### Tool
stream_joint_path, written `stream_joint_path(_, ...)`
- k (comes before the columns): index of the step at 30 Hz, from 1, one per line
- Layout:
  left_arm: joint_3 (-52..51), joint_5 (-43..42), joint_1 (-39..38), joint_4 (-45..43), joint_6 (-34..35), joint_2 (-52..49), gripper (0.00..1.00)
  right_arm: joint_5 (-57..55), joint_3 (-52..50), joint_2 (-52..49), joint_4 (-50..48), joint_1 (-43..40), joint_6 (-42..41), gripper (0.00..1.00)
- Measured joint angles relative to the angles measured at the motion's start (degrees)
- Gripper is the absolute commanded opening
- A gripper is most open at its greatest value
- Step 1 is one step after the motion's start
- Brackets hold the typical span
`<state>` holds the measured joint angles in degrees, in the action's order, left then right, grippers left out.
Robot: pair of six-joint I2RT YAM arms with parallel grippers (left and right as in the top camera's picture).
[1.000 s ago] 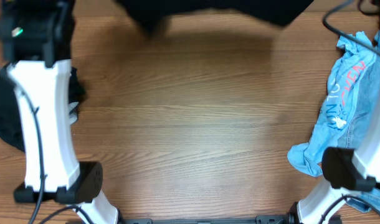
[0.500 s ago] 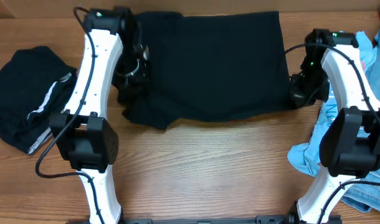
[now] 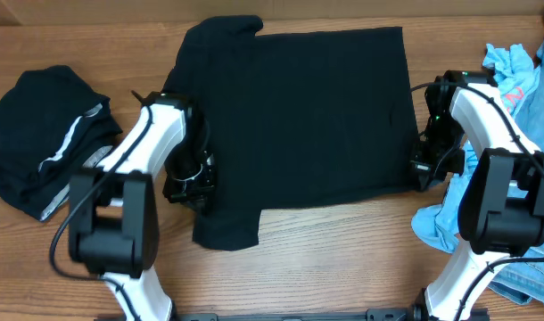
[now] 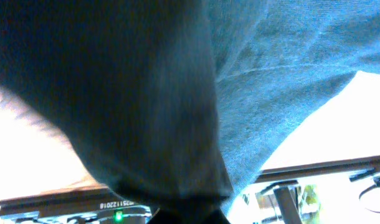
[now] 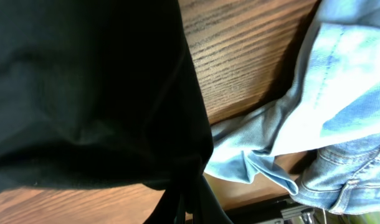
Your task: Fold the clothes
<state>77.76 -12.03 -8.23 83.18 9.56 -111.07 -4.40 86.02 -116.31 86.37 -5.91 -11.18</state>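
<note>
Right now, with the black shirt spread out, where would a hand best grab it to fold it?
Probably the near edge: the black shirt is still held up there by both grippers, so that edge is reachable from the robot's side.

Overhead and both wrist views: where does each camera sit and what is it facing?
Overhead: above the table, straight down on the black shirt spread there; both arms show, left gripper and right gripper at its side edges.
Left wrist: on the left arm, looking past its gripper; shirt cloth fills the view, gripper barely visible.
Right wrist: on the right arm, facing the shirt's edge and blue clothes; gripper at bottom edge.
Shared: the shirt in all three; the blue clothes in overhead and right wrist.
</note>
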Motion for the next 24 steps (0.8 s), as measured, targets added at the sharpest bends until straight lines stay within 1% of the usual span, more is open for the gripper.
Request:
stream_joint_path(2, -0.7, 3.1, 0.0, -2.1, 2.9, 6.8, 0.04, -0.1, -1.3, 0.0, -2.7, 0.0, -0.6, 0.04)
stream_joint_path(3, -0.8, 4.2, 0.0, -5.0, 4.1, 10.4, 0.04, -0.1, -1.3, 0.2, -4.1, 0.0, -0.7, 0.04)
stream_joint_path(4, -0.9, 4.8, 0.0, -7.5, 4.5, 11.8, 0.04, -0.1, -1.3, 0.5, -5.2, 0.0, -0.8, 0.04)
stream_joint_path(7, -0.9, 5.5, 0.0, -16.9, 5.4, 11.8, 0.04, -0.1, 0.9, 2.4, -10.2, 0.0, -0.9, 0.04)
stream_joint_path(8, -1.1, 5.6, 0.0, -18.4, 5.7, 11.8, 0.04, -0.1, 1.1, 2.7, -12.6, 0.0, -0.8, 0.04)
stream_joint_path(10, -1.1, 6.2, 0.4, -24.0, 8.7, 11.8, 0.04, 0.0, 1.4, 2.8, -17.3, 0.0, -0.8, 0.04)
stream_joint_path(12, -1.2, 6.6, 2.0, -28.0, 11.5, 11.8, 0.04, 0.0, 1.4, 2.8, -19.9, 0.0, -0.8, 0.04)
stream_joint_path(16, -1.3, 6.7, 4.5, -36.0, 14.1, 11.8, 0.04, 1.7, 1.4, 2.8, -27.1, 0.0, -0.8, 0.04)
stream_joint_path(19, -1.3, 6.7, 4.5, -40.1, 14.4, 11.8, 0.08, 3.7, 1.5, 2.8, -31.5, 0.0, -0.8, 0.04)
stream_joint_path(22, -1.3, 6.8, 4.5, -44.1, 14.5, 11.8, 0.1, 5.0, 1.5, 2.8, -33.5, 0.0, -0.8, 0.04)
stream_joint_path(23, -1.3, 6.9, 4.5, -44.9, 14.5, 11.8, 0.17, 5.4, 1.5, 2.8, -34.0, 0.0, -0.8, 0.04)
stream_joint_path(24, -1.3, 7.0, 4.5, -46.1, 14.5, 11.8, 0.17, 5.6, 1.5, 2.8, -34.4, 0.0, -0.8, 0.04)
